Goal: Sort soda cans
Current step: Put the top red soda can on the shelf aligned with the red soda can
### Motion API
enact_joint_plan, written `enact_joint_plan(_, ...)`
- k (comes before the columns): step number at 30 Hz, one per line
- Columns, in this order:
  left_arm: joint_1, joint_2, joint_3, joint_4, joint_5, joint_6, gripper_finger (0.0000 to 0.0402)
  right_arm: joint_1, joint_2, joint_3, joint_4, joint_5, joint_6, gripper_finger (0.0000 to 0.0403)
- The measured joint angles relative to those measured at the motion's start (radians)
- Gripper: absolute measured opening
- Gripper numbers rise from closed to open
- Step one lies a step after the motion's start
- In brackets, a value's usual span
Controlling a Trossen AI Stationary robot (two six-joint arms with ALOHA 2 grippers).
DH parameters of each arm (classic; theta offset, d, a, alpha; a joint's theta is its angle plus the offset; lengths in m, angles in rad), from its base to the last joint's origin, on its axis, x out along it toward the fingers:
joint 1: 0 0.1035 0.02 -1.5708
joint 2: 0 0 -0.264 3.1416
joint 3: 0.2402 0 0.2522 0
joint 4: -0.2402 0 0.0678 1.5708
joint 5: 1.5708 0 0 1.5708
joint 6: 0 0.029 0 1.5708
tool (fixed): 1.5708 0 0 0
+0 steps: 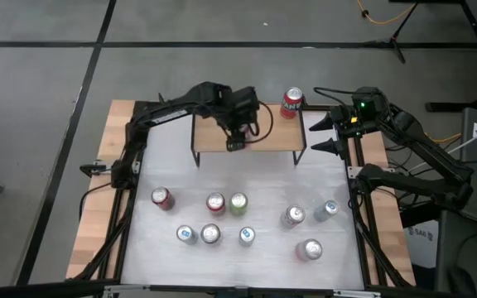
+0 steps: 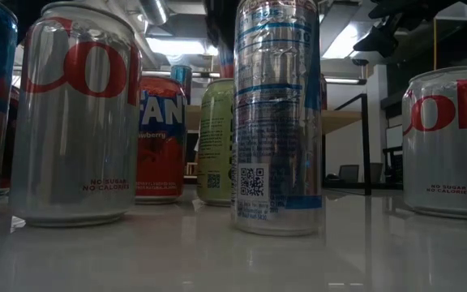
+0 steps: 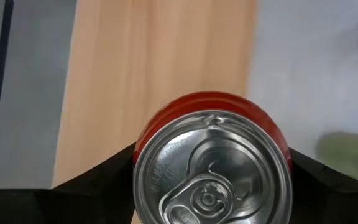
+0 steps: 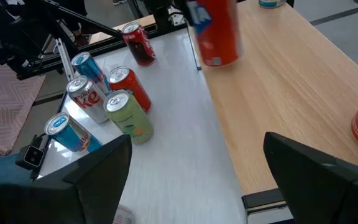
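My left gripper [image 1: 237,139] reaches over the wooden shelf [image 1: 214,136] at the table's far side, shut on a red soda can [image 3: 213,165] with a silver top. The same can [image 4: 216,31] shows upright over the shelf in the right wrist view. A second red can [image 1: 292,103] stands on its base at the shelf's far right corner. Several more soda cans, red [image 1: 163,198], pale green [image 1: 238,203], silver [image 1: 309,248] and light blue [image 1: 187,235], stand on the white table. My right gripper [image 1: 325,134] waits open at the shelf's right end, with nothing between its fingers. My left gripper pinches the red can's side wall just below its top rim [image 3: 143,146] between its two fingers [image 3: 114,171], one on each side. The fingers come from above, slanting down. The can stays upright over the shelf; whether its bottom touches the wood, I cannot tell.
The shelf stands on thin black legs [image 1: 195,153] over the table's far part. In the low view, silver cans [image 2: 75,113], a red one [image 2: 162,138] and a tall light blue one [image 2: 276,113] stand close to the near edge. Bare white table [image 1: 330,170] lies below the shelf's right end.
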Motion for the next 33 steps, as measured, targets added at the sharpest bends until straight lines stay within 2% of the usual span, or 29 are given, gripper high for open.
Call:
enact_joint_plan(7,0.046,0.021,0.000,0.000,-0.009,0.028,0.0284,0.000,0.000,0.000,0.000,0.000,0.000,0.0356)
enact_joint_plan(18,0.048,0.021,0.000,0.015,-0.011,0.028,0.0329,0.000,0.000,0.000,0.000,0.000,0.000,0.0356)
enact_joint_plan(33,0.047,0.000,0.001,0.048,-0.011,0.027,0.0333,0.000,0.000,0.000,0.000,0.000,0.000,0.0356)
